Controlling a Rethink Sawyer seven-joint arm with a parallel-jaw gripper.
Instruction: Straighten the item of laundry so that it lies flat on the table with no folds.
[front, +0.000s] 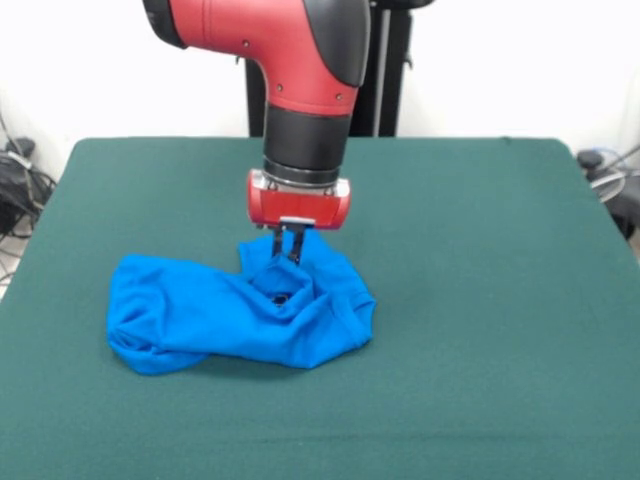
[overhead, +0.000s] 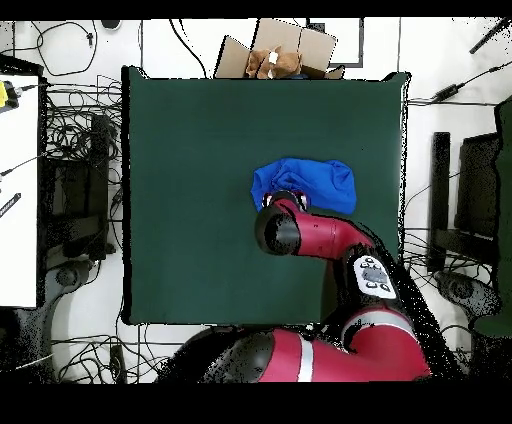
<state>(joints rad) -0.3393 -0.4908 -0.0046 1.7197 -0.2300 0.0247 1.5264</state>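
Dark green felt table (front: 480, 300) under white walls, bright blue T-shirt (front: 200, 315) bunched at seven o'clock of centre. Gripper (front: 288, 248) narrowed just above a raised fold, grasp impossible to tell. Flattening barely begun: folds everywhere, lettering hidden.

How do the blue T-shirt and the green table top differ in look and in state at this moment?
The T-shirt is bright blue; the table top is dark green. The T-shirt is bunched and folded, with raised wrinkles, while the table top lies flat and smooth. The T-shirt covers only a small patch, and the table is far larger. The gripper reaches down to the T-shirt, not to the bare table. Both look like soft cloth.
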